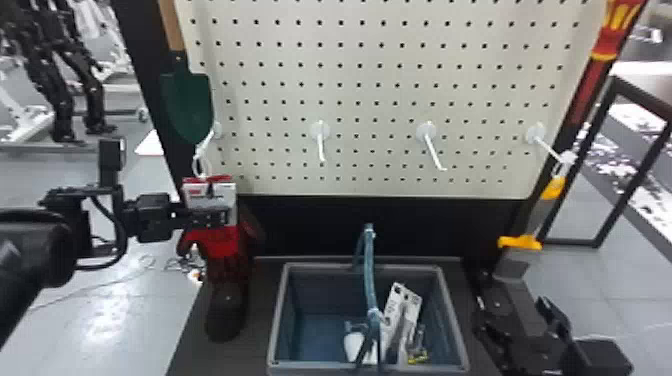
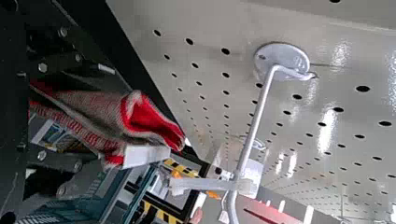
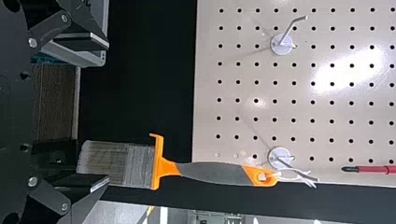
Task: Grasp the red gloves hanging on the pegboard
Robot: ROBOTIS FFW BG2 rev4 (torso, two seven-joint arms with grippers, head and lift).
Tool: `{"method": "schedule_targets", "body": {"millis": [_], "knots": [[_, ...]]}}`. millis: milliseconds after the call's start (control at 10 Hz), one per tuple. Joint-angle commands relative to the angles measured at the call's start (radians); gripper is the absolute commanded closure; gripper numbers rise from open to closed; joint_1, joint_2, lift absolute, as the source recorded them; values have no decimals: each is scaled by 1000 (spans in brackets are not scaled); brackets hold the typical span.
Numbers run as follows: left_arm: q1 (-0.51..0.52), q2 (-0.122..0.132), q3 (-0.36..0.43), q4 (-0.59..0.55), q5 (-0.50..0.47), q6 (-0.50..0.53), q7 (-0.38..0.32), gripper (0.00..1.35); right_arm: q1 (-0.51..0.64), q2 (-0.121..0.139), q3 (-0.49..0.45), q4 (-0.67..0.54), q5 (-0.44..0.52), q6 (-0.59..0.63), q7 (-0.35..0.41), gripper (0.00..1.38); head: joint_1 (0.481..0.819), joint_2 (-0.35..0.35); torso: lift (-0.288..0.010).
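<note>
The left fingers (image 1: 207, 216) are seen closing sideways on the gloves (image 1: 225, 250), hung lengthwise below the leftmost hook (image 1: 202, 150); the right fingers (image 3: 70, 23) are spread open.

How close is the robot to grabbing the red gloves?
Grab looks almost done: the left gripper is closing on the red gloves. Their white loop seems hooked on its peg, so lifting off is left. The right gripper sits open beside the grey bin.
</note>
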Motion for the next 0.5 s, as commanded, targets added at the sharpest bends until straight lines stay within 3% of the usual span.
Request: {"method": "schedule_targets", "body": {"millis": [0, 400], "knots": [[10, -4, 4, 0, 4, 1, 2, 1220, 0, 1, 0, 2, -2, 0, 0, 277, 549, 0, -100], [13, -5, 6, 0, 24, 1, 4, 1220, 2, 1, 0, -1, 3, 0, 0, 277, 549, 0, -100]]}}
